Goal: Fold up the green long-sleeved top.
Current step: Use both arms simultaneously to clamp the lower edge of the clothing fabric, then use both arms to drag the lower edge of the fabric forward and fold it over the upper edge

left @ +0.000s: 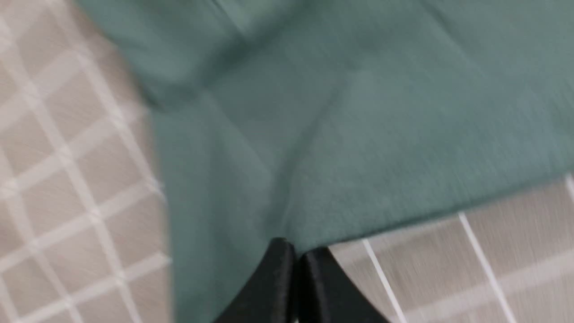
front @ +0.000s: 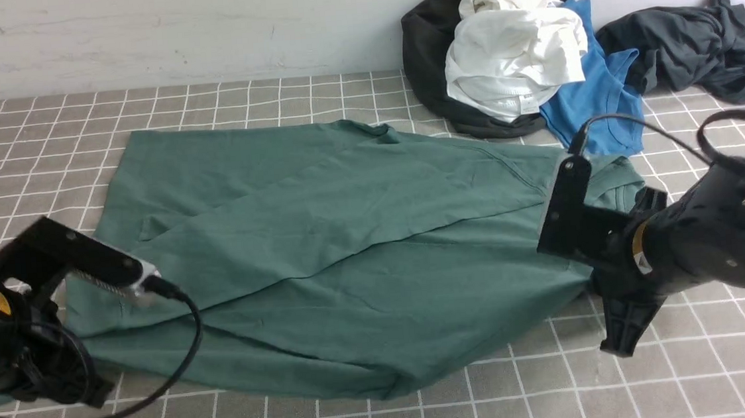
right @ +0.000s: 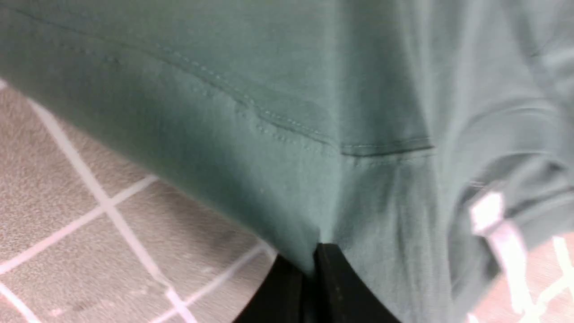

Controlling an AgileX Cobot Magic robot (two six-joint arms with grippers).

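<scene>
The green long-sleeved top (front: 349, 251) lies spread across the checked table, with one layer folded diagonally over its middle. My left gripper (left: 296, 251) is at the top's near left corner, with its jaws shut on the fabric edge (left: 314, 233). My right gripper (right: 309, 260) is at the top's right end and is shut on a pinch of green cloth, which rises in a small peak at the fingertips. Close to that grip a white neck label (right: 486, 211) shows. In the front view both sets of fingertips are hidden behind the arms.
A pile of clothes sits at the back right against the wall: a black garment (front: 423, 52), a white one (front: 513, 52), a bright blue shirt (front: 593, 98) and a dark grey garment (front: 692, 44). A grey checked cloth (front: 40, 129) covers the table.
</scene>
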